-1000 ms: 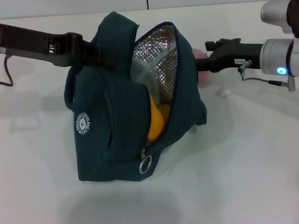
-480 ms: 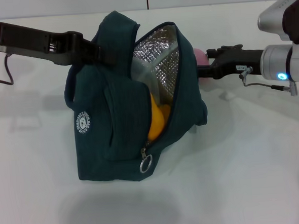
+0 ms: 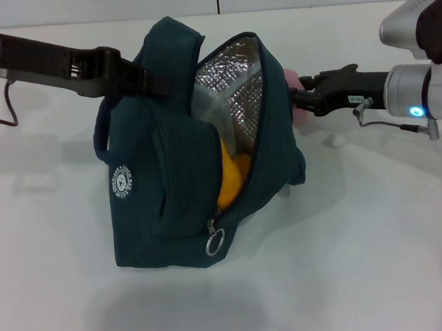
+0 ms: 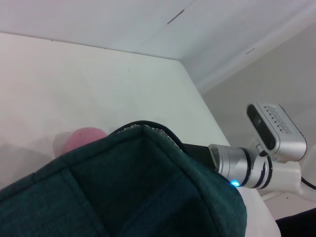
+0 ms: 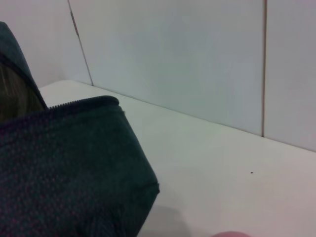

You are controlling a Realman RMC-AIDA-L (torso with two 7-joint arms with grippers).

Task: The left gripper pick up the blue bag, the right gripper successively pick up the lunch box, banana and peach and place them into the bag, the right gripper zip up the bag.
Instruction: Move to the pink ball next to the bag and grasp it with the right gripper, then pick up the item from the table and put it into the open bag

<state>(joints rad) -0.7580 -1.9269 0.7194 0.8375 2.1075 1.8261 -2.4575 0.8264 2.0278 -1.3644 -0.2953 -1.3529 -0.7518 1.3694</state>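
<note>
- Blue bag point(image 3: 169, 176) stands open on the bench point(image 3: 377, 261), left hand point(image 3: 144, 79) clamped on its top.
- Banana point(image 3: 229, 181) is already inside.
- You're on the peach point(image 3: 291, 77): right hand point(image 3: 298, 97) is at it behind the bag; can't tell its grip.
- Next: lift it over the rim.

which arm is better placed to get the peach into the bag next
Right. The right claw is already at the peach behind the blue bag, while the left claw is occupied at the bag's top.
</note>
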